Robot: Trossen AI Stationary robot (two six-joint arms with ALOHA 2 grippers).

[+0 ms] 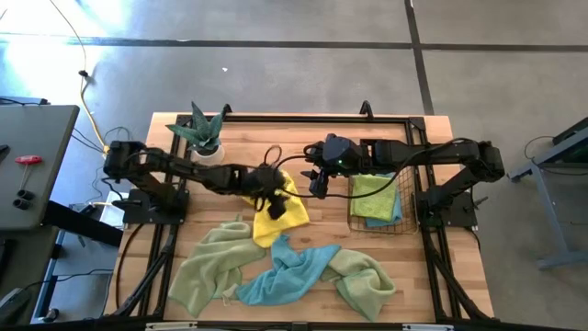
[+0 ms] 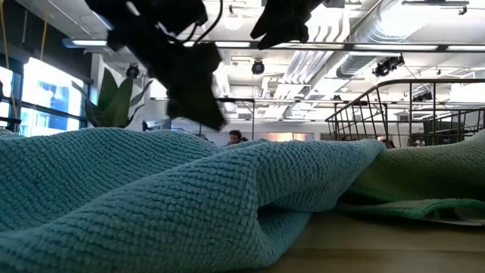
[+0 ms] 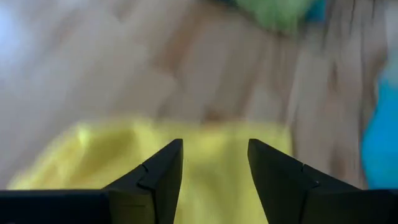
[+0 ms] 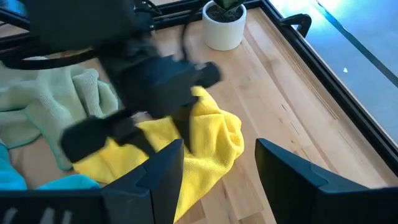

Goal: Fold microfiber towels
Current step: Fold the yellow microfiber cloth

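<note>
- High view: wooden counter point(image 1: 404, 276) inside a dark frame. Yellow towel point(image 1: 280, 216) crumpled near the middle. Left pincer point(image 1: 268, 195) hangs over the towel's upper edge. Right pincer point(image 1: 317, 187) hovers just beside the towel, nothing between its fingers.
- High view, front of counter: pale green towel point(image 1: 204, 271) at the left; light blue towel point(image 1: 289, 271) in the middle, overlapping both neighbours; second green towel point(image 1: 367, 280) at the right. All three lie rumpled and unfolded.
- High view, other items: copper wire basket point(image 1: 399, 227) at the right holds a lime green cloth point(image 1: 372, 191) on top of a blue one. Potted plant point(image 1: 204, 133) stands at the back left.
- Low view: the light blue towel point(image 2: 151, 197) fills the foreground, with green cloth point(image 2: 432, 186) behind it at the right. The basket point(image 2: 394, 114) and the plant point(image 2: 114, 98) stand farther back. Dark arm parts hang from above; a person shows far off in the room.
- Left wrist view: left pincer point(image 3: 214, 165) released, fingers apart, directly over the yellow towel point(image 3: 93, 155); nothing between them.
- Right wrist view: right pincer point(image 4: 217, 163) released, fingers apart and empty. Ahead, the left arm's dark pincer hangs over the yellow towel point(image 4: 211, 134). Pale green towel point(image 4: 56, 102) beyond; the plant's white pot point(image 4: 224, 28) at the back.
</note>
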